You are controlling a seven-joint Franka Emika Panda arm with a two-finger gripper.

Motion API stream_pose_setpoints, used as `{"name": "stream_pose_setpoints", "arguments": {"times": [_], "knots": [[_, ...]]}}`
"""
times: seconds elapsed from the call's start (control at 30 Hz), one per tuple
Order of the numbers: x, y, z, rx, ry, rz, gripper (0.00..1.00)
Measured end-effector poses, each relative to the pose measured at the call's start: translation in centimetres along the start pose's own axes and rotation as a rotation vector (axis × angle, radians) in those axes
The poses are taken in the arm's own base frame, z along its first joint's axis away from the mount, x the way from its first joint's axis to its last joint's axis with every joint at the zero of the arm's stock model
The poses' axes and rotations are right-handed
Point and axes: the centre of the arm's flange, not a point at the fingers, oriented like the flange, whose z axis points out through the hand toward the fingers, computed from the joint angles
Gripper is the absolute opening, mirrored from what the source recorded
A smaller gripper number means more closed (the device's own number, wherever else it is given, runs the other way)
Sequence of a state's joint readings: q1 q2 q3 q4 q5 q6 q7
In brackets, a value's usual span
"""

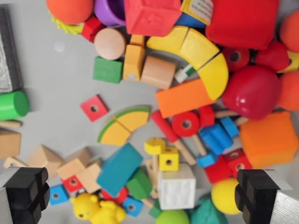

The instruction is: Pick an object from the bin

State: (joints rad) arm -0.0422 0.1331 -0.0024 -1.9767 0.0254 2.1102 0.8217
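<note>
Overhead, claw (142, 198) spread wide and empty, fingers (25, 191) flanking white block (176, 188), teal block (119, 169) and yellow bear (96, 208).

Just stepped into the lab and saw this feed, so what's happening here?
A robot arm's wrist camera looks straight down into a bin crowded with toy blocks and play food. The gripper hangs open above the pile, holding nothing; its black fingers show at the bottom corners. Between them lie a white cube, a teal block and a yellow bear. Nothing has been picked yet.
</note>
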Motion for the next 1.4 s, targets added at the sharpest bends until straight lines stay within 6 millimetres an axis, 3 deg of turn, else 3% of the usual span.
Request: {"name": "stream_pose_setpoints", "arguments": {"times": [0.43,1.4], "knots": [[-1.0,0.2,2.7,-0.001,0.000,-0.049,1.00],[-4.3,0.9,12.0,-0.010,0.002,-0.214,1.00]]}}
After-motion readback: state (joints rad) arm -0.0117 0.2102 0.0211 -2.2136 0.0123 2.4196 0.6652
